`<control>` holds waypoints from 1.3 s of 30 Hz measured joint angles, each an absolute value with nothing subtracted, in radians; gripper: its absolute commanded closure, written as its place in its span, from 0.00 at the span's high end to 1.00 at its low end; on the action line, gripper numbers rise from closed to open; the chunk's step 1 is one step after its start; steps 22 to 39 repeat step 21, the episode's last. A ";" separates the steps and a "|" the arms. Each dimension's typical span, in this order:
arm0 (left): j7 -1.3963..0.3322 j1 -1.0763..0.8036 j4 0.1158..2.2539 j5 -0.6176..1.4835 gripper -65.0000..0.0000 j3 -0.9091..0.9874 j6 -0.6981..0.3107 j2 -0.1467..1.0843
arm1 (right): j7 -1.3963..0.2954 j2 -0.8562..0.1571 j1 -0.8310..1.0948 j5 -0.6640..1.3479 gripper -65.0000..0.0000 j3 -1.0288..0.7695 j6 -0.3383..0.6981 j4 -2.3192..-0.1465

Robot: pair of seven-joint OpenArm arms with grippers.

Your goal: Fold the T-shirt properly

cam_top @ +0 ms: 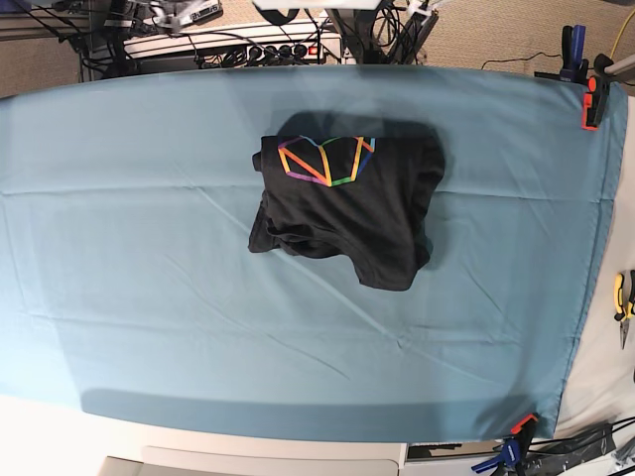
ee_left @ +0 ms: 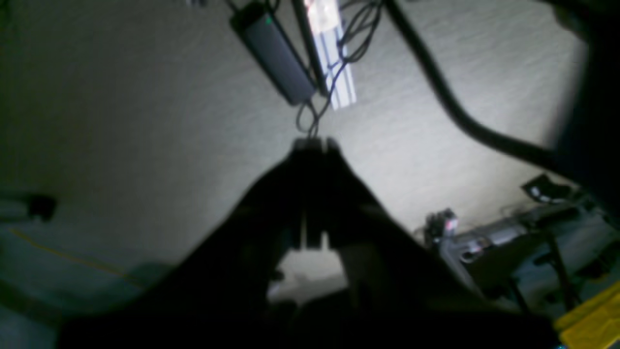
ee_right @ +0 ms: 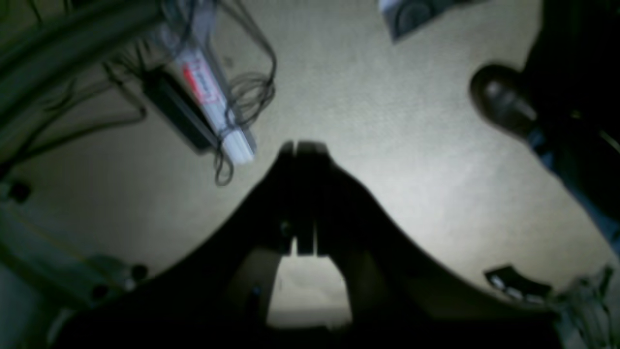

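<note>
Both pincers, left pincer (ee_left: 314,144) and right pincer (ee_right: 302,145), are closed, empty and off the tabletop (cam_top: 129,248), leaving the T-shirt (cam_top: 347,203) bunched at upper centre, likely awaiting folding.

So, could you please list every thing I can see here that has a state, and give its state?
Black soft fabric T-shirt with rainbow line graphic: crumpled in a loose heap, graphic facing up, not folded neatly.
Teal blue table cloth: spread flat over the table, lightly creased, clamped at its corners.
Left gripper: jaws shut, holding nothing.
Right gripper: jaws shut, holding nothing.
</note>
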State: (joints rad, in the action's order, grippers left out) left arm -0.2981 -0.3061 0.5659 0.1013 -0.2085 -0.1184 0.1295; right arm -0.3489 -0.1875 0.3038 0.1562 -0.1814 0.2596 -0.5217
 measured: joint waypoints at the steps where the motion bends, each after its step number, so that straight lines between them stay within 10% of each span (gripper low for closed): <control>1: -0.273 -0.276 0.504 0.098 0.00 -0.208 -0.076 0.122 | -0.316 -0.180 0.279 0.153 0.00 -0.171 0.251 -0.483; 39: -0.216 -0.133 0.346 0.268 0.00 -0.207 0.010 0.025 | -0.282 -0.127 0.146 0.157 0.00 -0.154 0.186 -0.381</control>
